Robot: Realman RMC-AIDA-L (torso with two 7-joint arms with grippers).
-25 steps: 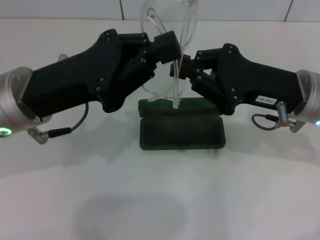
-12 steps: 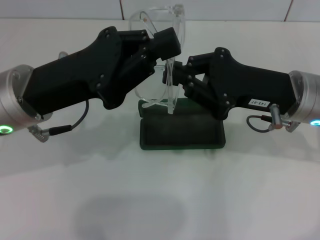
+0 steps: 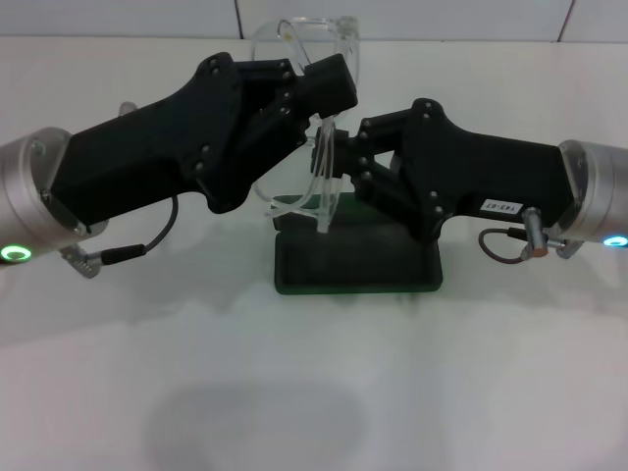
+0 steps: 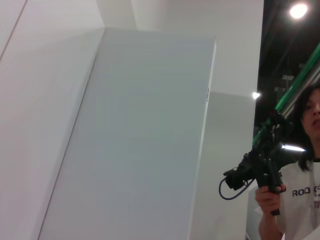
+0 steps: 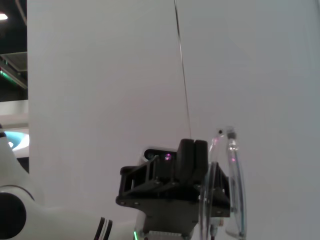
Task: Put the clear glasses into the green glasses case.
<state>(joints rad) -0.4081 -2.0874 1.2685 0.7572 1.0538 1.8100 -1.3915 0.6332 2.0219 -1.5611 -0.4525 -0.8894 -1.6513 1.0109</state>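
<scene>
Here both grippers meet above the open green glasses case: the left gripper is closed beside the clear glasses, the right gripper pinches a temple arm hanging high over the case, its rear hidden behind them.

The green glasses case lies open at the middle of the table. Above its back edge hang the clear glasses, with the left gripper at their left and the right gripper at their right, lower down.
</scene>
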